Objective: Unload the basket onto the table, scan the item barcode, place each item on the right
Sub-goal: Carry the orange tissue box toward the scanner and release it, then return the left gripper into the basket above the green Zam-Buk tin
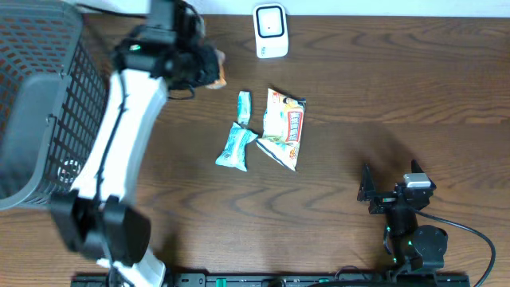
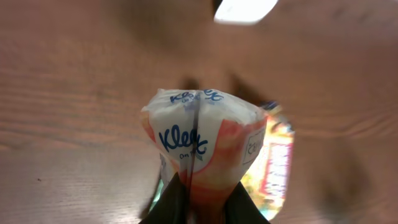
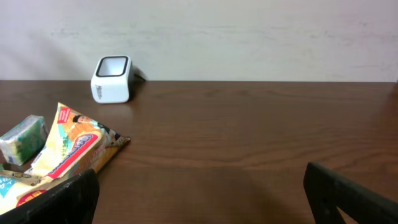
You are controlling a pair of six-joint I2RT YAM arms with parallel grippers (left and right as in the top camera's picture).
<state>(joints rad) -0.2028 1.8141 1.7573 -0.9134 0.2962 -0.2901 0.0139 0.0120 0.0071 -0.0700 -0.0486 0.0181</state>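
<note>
Overhead: black mesh basket (image 1: 40, 104) fills the left edge. White scanner (image 1: 271, 32) at top centre on the tabletop (image 1: 398, 96). Loose items mid-frame: small green pack (image 1: 244, 106), teal packet (image 1: 235, 147) below it, yellow snack bag (image 1: 285, 127) to their right, touching the teal packet. The white left arm runs from bottom left up to upper centre-left. The left end effector (image 1: 209, 68) is left of the scanner and apart from it, mostly hidden under the wrist; only an orange edge of the Kleenex pack (image 1: 217, 77) shows there. Right end effector (image 1: 368, 191) sits lower right, well clear of everything, jaws spread.

Left wrist: left end effector (image 2: 204, 208) is pressed together on the bottom of the Kleenex pack, which is centred in frame, logo facing the camera, held above the tabletop. Snack bag is blurred behind it on the right. Scanner is a white blur at the top edge, right of centre.

Right wrist: right end effector (image 3: 200, 180) is spread wide, nothing between the fingers (image 3: 62, 199), bare tabletop ahead. Scanner upper left; snack bag and green pack far left.
</note>
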